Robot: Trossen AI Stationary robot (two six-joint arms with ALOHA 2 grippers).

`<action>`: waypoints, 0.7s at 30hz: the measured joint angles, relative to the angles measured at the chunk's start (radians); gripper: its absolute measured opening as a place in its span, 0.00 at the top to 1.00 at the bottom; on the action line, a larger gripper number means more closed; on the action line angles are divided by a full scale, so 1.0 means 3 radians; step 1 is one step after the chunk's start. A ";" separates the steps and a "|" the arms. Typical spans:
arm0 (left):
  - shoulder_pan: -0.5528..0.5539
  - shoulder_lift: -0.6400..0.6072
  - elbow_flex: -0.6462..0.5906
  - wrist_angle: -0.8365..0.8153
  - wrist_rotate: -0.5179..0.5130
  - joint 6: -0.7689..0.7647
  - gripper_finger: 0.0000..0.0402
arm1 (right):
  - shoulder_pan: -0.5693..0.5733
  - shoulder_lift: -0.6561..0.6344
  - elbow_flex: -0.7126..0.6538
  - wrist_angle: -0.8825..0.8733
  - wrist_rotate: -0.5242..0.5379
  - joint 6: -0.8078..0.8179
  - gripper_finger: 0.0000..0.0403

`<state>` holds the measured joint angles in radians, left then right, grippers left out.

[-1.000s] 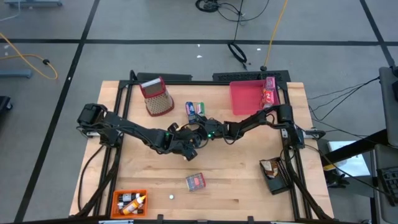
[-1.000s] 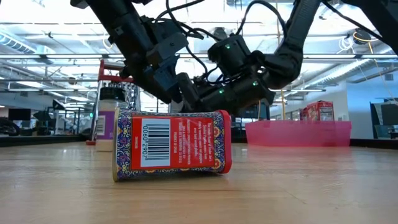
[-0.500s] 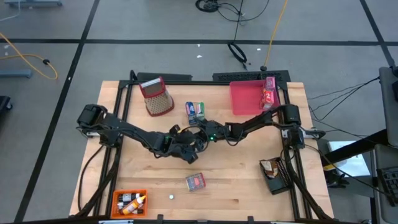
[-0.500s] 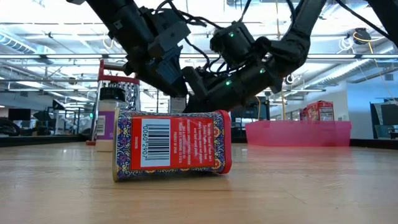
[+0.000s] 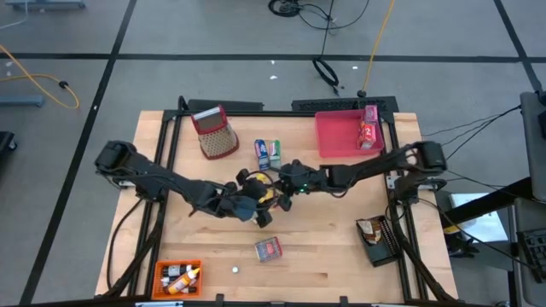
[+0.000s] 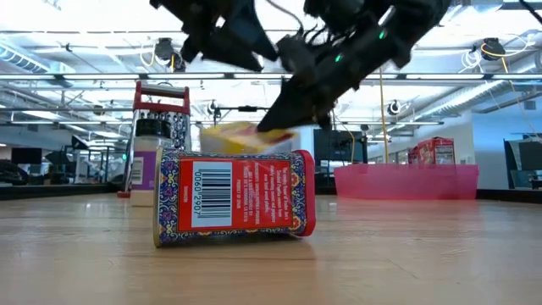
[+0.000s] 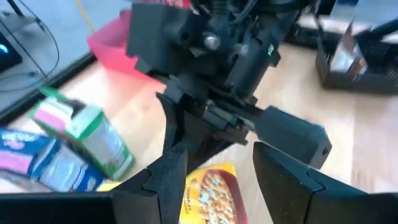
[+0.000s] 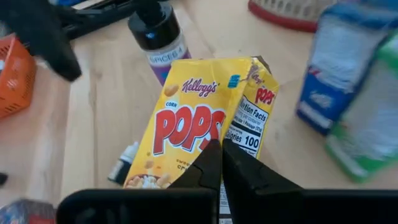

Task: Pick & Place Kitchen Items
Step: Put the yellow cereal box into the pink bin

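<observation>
— Yellow cereal box [image 8: 205, 124], who has it?
— The right gripper [image 8: 221, 163] is pinched fully closed on its edge, lifted off the table beyond the red tin [image 6: 235, 197].
— And the left gripper [image 7: 214, 165]?
— Fingers apart, gripping nothing, right by the same box. The blue packet [image 5: 263, 153] and green packet [image 5: 274, 151] lie past the box, farther from the tin; the pink tray [image 5: 337, 136] sits off to the right.
</observation>
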<state>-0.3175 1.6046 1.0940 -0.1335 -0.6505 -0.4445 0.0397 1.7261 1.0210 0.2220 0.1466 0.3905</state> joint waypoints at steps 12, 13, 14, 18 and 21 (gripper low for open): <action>-0.0059 -0.0123 -0.0005 -0.0018 -0.0316 -0.0031 0.54 | 0.0401 -0.1070 0.0002 -0.1223 0.0940 -0.0254 1.00; -0.0059 -0.0123 -0.0005 -0.0017 -0.0316 -0.0031 0.54 | 0.0443 -0.1150 0.0002 -0.1336 0.1060 -0.0251 1.00; -0.0059 -0.0123 -0.0007 -0.0013 -0.0316 -0.0031 0.54 | 0.0485 -0.1230 0.0001 -0.1439 0.1176 -0.0248 1.00; -0.0059 -0.0123 -0.0007 0.0023 -0.0316 -0.0031 0.54 | 0.0642 -0.1533 0.0001 -0.1774 0.1627 -0.0191 1.00; -0.0059 -0.0123 -0.0010 0.0026 -0.0314 -0.0031 0.54 | 0.0739 -0.1704 -0.0002 -0.1996 0.1948 -0.0115 1.00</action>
<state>-0.3351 1.5677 1.0909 -0.1257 -0.7448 -0.4538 0.2613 1.2149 1.0203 -0.3767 0.7311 0.3559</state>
